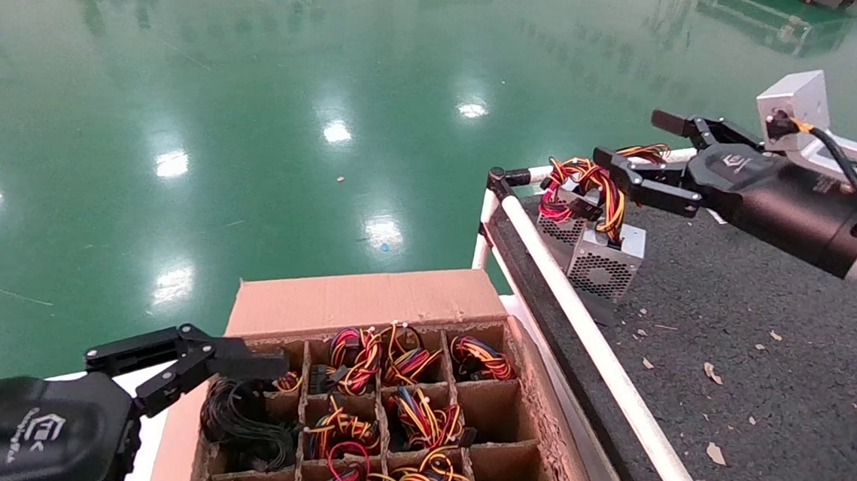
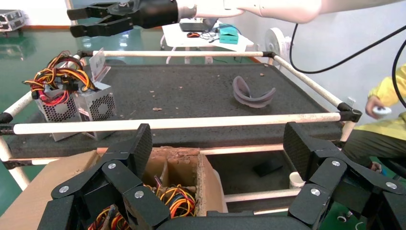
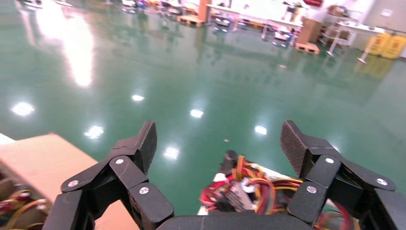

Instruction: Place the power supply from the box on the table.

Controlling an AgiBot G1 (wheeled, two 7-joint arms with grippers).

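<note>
The power supply (image 1: 561,226), silver with bright red and yellow wires, stands on the table (image 1: 765,385) at its far-left corner. In the left wrist view the power supply (image 2: 55,106) shows its round grille. A like silver unit (image 1: 608,262) stands against it. My right gripper (image 1: 628,140) hovers open just above their wires, holding nothing; its wrist view shows the wires (image 3: 244,189) below the spread right gripper (image 3: 219,139). The box (image 1: 364,304) sits beside the table, most of its cells full of wired units. My left gripper (image 1: 187,352) is open over the box's left edge.
A white pipe rail (image 1: 601,358) runs between box and table. Cardboard scraps litter the tabletop. A grey-purple curved piece (image 2: 251,93) lies farther along the table. A black cable bundle (image 1: 242,420) fills one left cell. A person in yellow (image 2: 388,120) sits beside the table.
</note>
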